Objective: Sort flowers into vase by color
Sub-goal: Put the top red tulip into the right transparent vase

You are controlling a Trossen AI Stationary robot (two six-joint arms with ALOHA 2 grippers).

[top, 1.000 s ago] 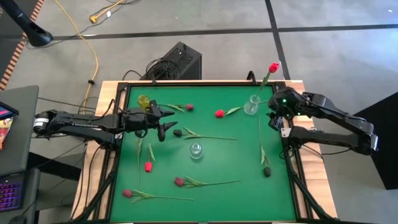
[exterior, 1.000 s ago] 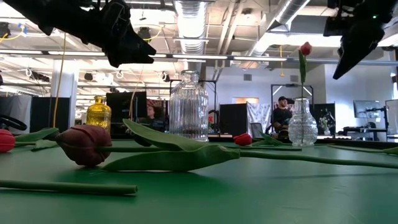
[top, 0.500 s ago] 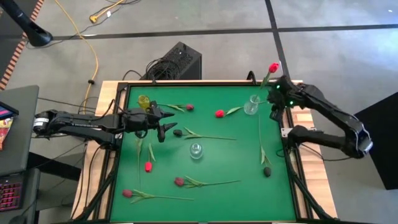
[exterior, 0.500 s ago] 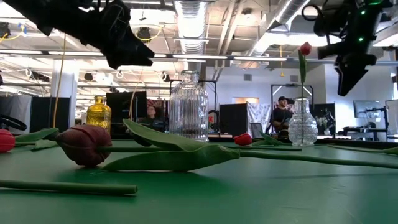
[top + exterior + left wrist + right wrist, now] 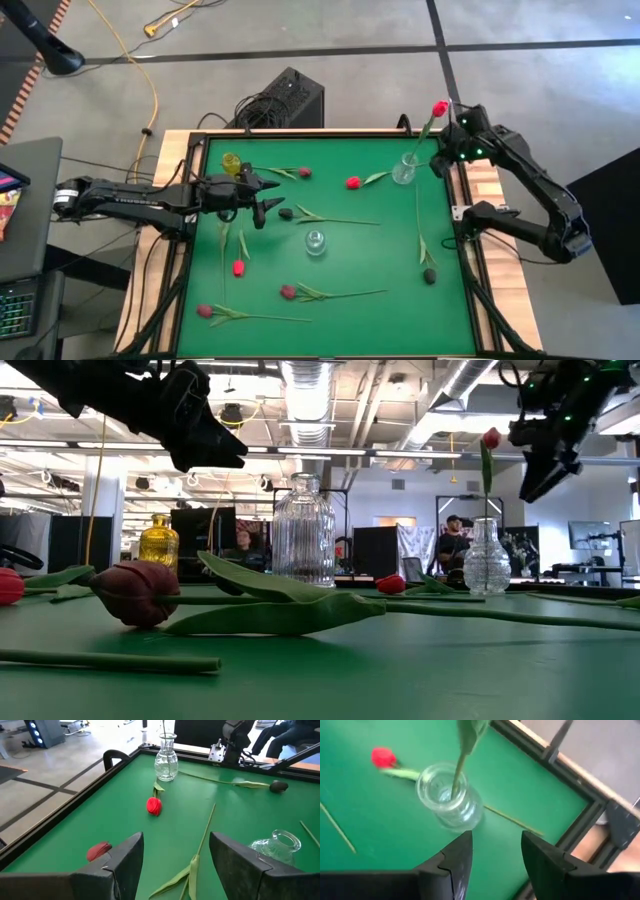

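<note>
A clear vase stands at the table's far right with one red tulip upright in it, its stem down the neck. My right gripper hovers open just right of this vase, slanting down, with nothing between its fingers. My left gripper waits open above the table's left middle. Other flowers lie flat on the green mat: a red one, a crimson one, a dark one, another dark one and more near the front.
A yellow vase stands at the far left and a clear ribbed vase at the middle. A black frame rims the table. Three more tulips lie at the near left.
My right gripper has swung toward the table's far edge, along the right side of the clear vase, rolling about its own axis as it went. Its fingers have stayed open. The tulip stands in the vase as before.
</note>
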